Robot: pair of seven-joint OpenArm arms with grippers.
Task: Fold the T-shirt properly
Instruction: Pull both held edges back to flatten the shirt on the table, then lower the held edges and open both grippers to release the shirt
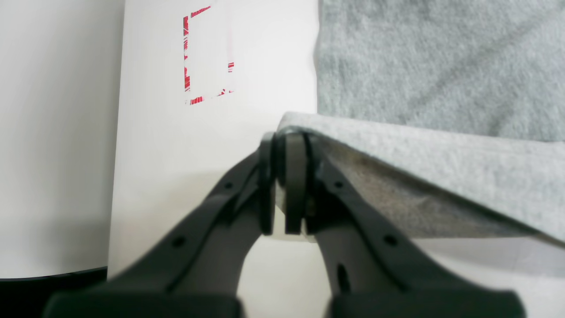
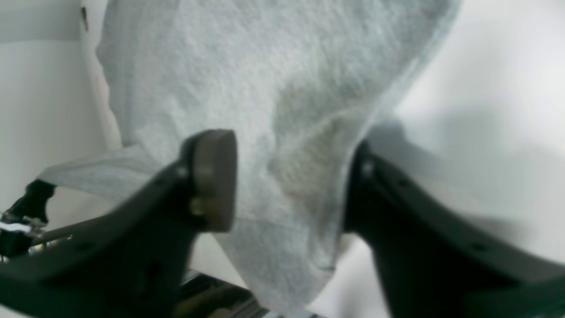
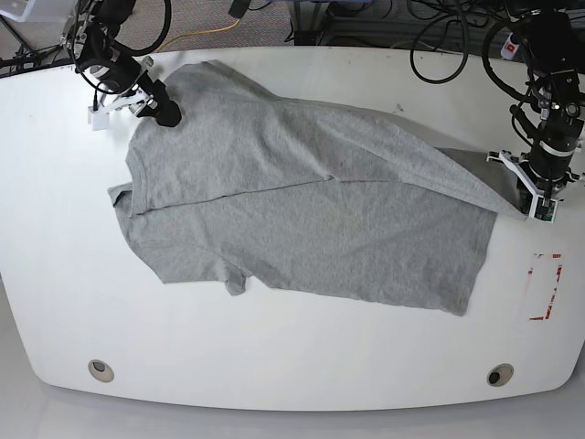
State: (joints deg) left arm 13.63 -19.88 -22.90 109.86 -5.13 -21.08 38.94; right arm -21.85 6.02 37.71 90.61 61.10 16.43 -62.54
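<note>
Dark gripper fingers fill the front of both wrist views. Left gripper is pinched tight on a hem corner of the T-shirt, cloth edge lifted off the table and draping away from the pads. Right gripper has its jaws standing apart with a bunch of grey cloth hanging between them; one pad looks clear of the fabric, so it reads as parted around the cloth, not clamped. T-shirt lies spread across the middle of the white table, partly folded over itself along a diagonal crease, one sleeve sticking out at the near side, no print visible on the side showing. Handling guess: light, limp cotton, sags and wrinkles wherever unsupported, will not hold a shape, not fragile, enough friction on the tabletop to drag rather than slide cleanly. Best holds are probably hem corners and shoulder seams, pinching double layers at an edge, both ends lifted together to keep the fold straight. Surface is a smooth white rounded tabletop with two grommet holes near the front edge and a red-marked rectangle beside the left arm. Cables and carpet sit behind the table.
</note>
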